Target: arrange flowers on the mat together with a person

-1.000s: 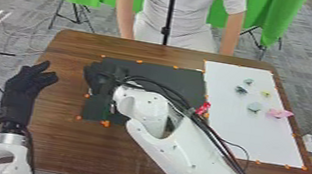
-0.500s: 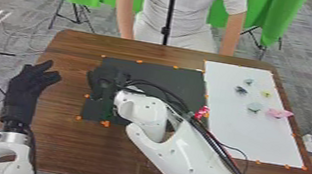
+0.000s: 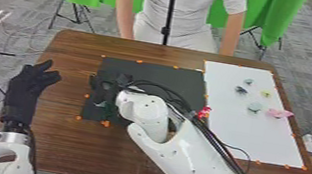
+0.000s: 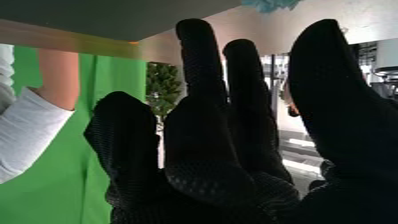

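My right hand (image 3: 108,83) is over the left part of the black mat (image 3: 181,77); in the right wrist view the right hand (image 4: 209,165) is open, its fingers straight, nothing held. A dark green stem-like piece (image 3: 109,111) lies below it on the mat. At the mat's right edge, beside the arm's cables, is a red flower (image 3: 204,111). The white mat (image 3: 256,144) carries a pink flower (image 3: 280,114), a pale teal one (image 3: 254,107), a dark blue one (image 3: 242,90) and small yellow and pale ones. In the right wrist view a teal flower (image 4: 271,4) shows. My left hand (image 3: 30,86) is open, left of the black mat.
Orange markers line both mats on the brown table (image 3: 64,133). My right forearm and its loose cables cross the table's middle and lower right. Across the table stands a person behind a thin black pole, arms hanging beside the body.
My right hand has shifted slightly right and towards the robot over the black mat, with its outline turned. The left hand has moved only slightly. The flowers on the white mat are unmoved.
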Available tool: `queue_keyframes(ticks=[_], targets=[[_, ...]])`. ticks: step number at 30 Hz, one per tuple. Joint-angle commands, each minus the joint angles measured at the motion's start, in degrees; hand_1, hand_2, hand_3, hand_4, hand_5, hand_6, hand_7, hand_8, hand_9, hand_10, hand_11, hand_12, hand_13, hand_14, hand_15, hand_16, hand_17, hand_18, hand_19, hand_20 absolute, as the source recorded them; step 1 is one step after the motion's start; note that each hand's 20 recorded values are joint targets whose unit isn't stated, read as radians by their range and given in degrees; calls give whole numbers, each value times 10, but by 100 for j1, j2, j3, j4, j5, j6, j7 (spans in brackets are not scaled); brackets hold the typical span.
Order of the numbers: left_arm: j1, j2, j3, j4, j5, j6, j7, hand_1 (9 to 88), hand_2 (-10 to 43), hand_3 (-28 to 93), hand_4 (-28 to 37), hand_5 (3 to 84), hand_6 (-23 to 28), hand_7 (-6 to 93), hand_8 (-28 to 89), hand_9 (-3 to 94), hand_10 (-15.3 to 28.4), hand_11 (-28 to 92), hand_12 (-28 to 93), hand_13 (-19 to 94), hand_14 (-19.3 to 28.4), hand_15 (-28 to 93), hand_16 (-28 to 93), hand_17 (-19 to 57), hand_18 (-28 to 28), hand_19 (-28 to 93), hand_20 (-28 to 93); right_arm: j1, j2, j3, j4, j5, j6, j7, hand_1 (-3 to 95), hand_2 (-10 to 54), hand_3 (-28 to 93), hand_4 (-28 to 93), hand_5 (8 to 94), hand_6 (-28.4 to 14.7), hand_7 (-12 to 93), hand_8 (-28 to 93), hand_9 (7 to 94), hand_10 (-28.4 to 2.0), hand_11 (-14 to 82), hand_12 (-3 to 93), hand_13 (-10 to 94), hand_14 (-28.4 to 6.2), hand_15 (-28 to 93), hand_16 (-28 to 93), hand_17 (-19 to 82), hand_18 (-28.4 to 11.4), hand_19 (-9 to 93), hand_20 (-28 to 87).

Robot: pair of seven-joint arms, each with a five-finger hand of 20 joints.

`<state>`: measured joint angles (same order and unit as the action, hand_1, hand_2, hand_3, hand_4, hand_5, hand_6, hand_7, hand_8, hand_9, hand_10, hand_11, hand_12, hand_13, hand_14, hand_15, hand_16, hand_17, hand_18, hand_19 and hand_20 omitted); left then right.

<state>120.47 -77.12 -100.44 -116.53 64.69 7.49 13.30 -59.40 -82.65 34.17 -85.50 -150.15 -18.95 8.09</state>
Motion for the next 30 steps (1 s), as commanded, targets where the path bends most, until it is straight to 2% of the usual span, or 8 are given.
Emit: queue_keyframes(ticks=[1, 11, 17, 19, 21, 24, 26, 30], targets=[[84, -52, -45, 40, 2, -40, 3, 168, 100, 628, -283, 462, 55, 134, -50, 468, 147, 219, 152, 360, 192, 258, 28, 10, 163, 171, 188, 112, 77, 33, -268, 62, -446, 53, 366, -95, 731, -258, 518, 38, 115, -91, 645, -136, 90, 172, 888, -7, 745, 298, 593, -180, 932, 670], [127, -101, -86, 27, 3, -89, -24, 162, 92, 628, -283, 463, 55, 133, -48, 467, 148, 218, 153, 359, 193, 256, 30, 9, 164, 168, 187, -46, 421, 661, -1145, 948, 225, 365, 337, -95, 695, -246, 495, 33, 105, -86, 629, -150, 84, 149, 890, -8, 733, 290, 586, -182, 932, 647], [153, -135, -153, 19, 12, -171, -57, 166, 96, 620, -283, 467, 55, 135, -48, 468, 148, 217, 153, 359, 193, 256, 30, 9, 164, 167, 188, -1198, 1179, 2125, -2501, 2166, 1666, 472, 334, -95, 686, -232, 518, 26, 107, -85, 641, -148, 89, 150, 895, -7, 731, 286, 589, -181, 932, 645], [212, -130, -181, -13, 23, -236, -109, 170, 114, 617, -283, 468, 54, 136, -49, 468, 148, 217, 153, 359, 193, 255, 30, 10, 164, 166, 187, -1742, 1504, 2492, -2642, 3087, 3048, -33, 319, -95, 682, -204, 541, 18, 106, -82, 658, -142, 93, 157, 895, -7, 729, 287, 589, -179, 932, 643], [250, -142, -172, -34, 26, -250, -105, 169, 142, 626, -283, 469, 54, 137, -49, 469, 147, 217, 153, 360, 193, 255, 30, 11, 163, 165, 187, -2442, 1627, 3193, -2924, 4051, 3193, -520, 312, -95, 672, -162, 590, 9, 120, -77, 672, -136, 101, 170, 879, -29, 652, 277, 539, -177, 923, 542], [312, -175, -152, -82, 98, -210, -96, 181, 170, 645, -283, 471, 53, 136, -50, 471, 147, 216, 152, 361, 192, 255, 30, 12, 162, 163, 187, -3549, 1482, 4461, -3234, 5885, 2219, -1183, 308, -89, 702, -161, 633, 9, 153, -85, 672, -132, 119, 180, 710, -97, 444, 254, 358, -180, 685, 460], [303, -155, -109, -76, 165, -216, -63, 209, 148, 664, -281, 474, 51, 139, -51, 472, 146, 216, 151, 362, 192, 255, 29, 13, 161, 163, 187, -4225, 1325, 5147, -3476, 7377, 1699, -986, 249, -42, 722, -165, 616, 8, 150, -87, 624, -139, 94, 168, 571, -129, 221, 253, 268, -154, 418, 407], [256, -161, 23, -71, 139, -175, 28, 239, 88, 676, -277, 475, 51, 142, -52, 473, 143, 219, 153, 365, 191, 256, 29, 16, 159, 160, 186, -5218, 975, 5866, -3663, 8680, 1602, -1058, 137, 23, 730, -156, 493, -10, 80, -66, 483, -152, 59, 148, 379, -156, 104, 209, 205, -160, 166, 312]])
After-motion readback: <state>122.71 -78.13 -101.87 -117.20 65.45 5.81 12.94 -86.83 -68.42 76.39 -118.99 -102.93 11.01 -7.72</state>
